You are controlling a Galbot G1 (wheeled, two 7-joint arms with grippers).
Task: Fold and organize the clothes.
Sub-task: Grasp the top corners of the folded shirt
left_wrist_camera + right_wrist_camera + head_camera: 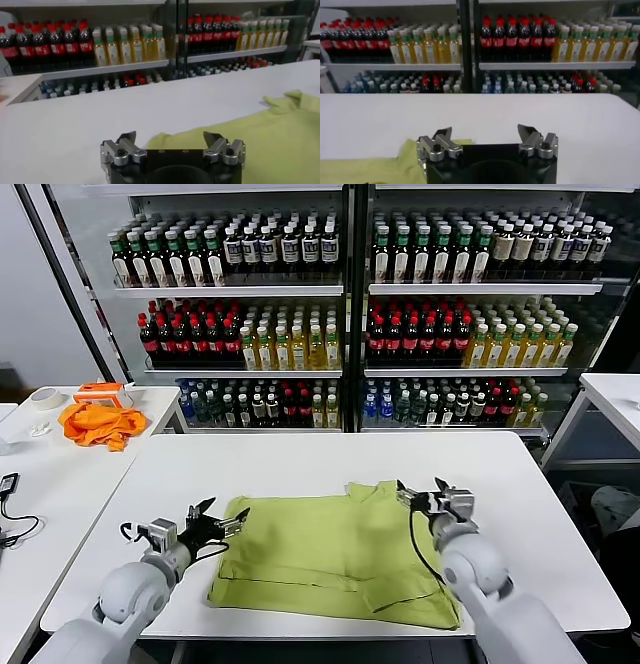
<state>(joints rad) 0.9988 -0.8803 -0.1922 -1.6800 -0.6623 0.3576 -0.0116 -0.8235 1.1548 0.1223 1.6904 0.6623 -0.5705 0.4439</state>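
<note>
Our left gripper (222, 521) and right gripper (421, 496) gape wide, empty, flanking the T-shirt (330, 549) on the table (300, 459).

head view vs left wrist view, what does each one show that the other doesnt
Only the head view shows the orange cloth on the side table, the right claw at the T-shirt's far right edge, and both arms. Only the left wrist view shows the left claw from behind, fingers spread. Both show the T-shirt, the white table and the bottle shelves.
</note>
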